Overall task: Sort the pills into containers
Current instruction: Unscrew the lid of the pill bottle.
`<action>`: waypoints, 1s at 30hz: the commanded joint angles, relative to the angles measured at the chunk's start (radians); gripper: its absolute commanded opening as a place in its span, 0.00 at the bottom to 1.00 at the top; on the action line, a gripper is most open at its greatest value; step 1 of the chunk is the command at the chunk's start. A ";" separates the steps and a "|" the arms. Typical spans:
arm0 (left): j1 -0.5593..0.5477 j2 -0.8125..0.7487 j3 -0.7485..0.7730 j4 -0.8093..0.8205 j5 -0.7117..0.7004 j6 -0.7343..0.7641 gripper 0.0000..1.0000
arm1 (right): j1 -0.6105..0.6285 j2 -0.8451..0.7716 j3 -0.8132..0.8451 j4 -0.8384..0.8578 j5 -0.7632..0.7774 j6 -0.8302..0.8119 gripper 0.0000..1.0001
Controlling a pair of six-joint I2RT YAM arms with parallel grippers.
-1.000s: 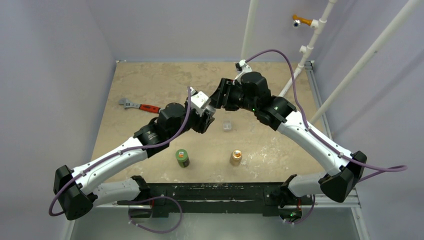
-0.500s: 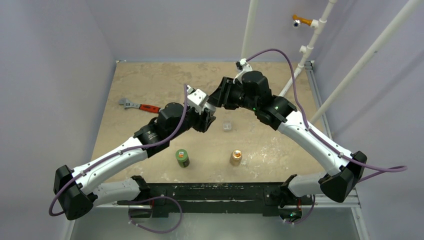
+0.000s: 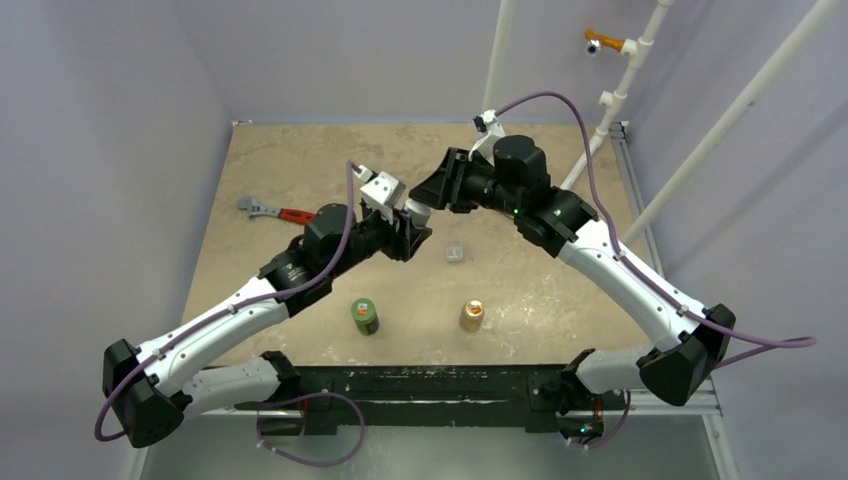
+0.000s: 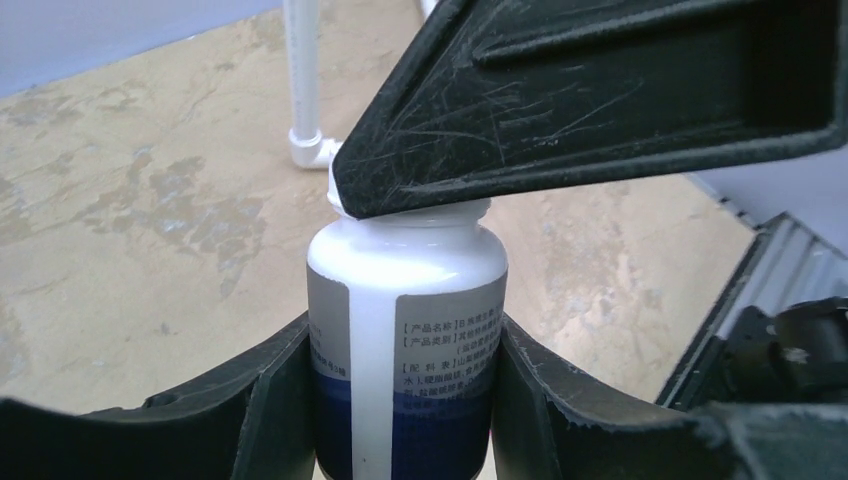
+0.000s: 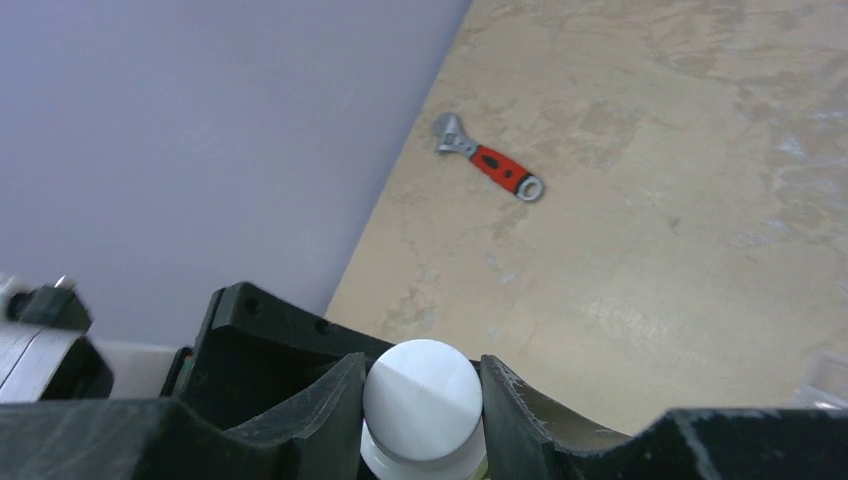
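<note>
The white bottle (image 4: 400, 260) gripped in the left pincer (image 4: 400, 420) carries a grey-and-blue label (image 4: 440, 400). Toward the label's 2 o'clock run short lines of black Chinese print with bracketed headings. The first two look like 产品名称 and 产品类别; the rest is too fine to read.

White arm links (image 3: 215, 322), black joints (image 3: 330, 232), purple cables (image 3: 545, 96), scuffed black tool fingers (image 4: 620, 80).
</note>
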State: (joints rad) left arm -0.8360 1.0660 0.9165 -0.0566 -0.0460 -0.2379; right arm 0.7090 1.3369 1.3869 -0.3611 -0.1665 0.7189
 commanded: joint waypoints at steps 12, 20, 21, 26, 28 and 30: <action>0.161 -0.240 -0.020 0.384 0.748 -0.317 0.00 | -0.079 -0.050 -0.016 0.479 -0.703 -0.084 0.00; 0.164 -0.219 0.000 0.371 0.826 -0.325 0.00 | -0.078 -0.064 -0.058 0.550 -0.804 -0.059 0.25; 0.164 -0.214 0.016 0.294 0.790 -0.282 0.00 | -0.078 -0.070 -0.050 0.510 -0.774 -0.076 0.43; 0.095 -0.149 0.100 -0.073 0.347 0.011 0.00 | -0.078 -0.125 -0.016 0.328 -0.509 -0.112 0.96; 0.029 -0.120 0.103 -0.116 0.144 0.111 0.00 | -0.077 -0.137 -0.009 0.262 -0.375 -0.101 0.99; -0.008 -0.102 0.088 -0.099 -0.001 0.150 0.00 | -0.077 -0.141 -0.011 0.208 -0.275 -0.069 0.99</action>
State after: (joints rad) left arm -0.7719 0.9237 0.9878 -0.0452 0.3351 -0.2985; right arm 0.6338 1.2480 1.3506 -0.0223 -0.7071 0.6224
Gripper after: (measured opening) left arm 0.518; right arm 0.984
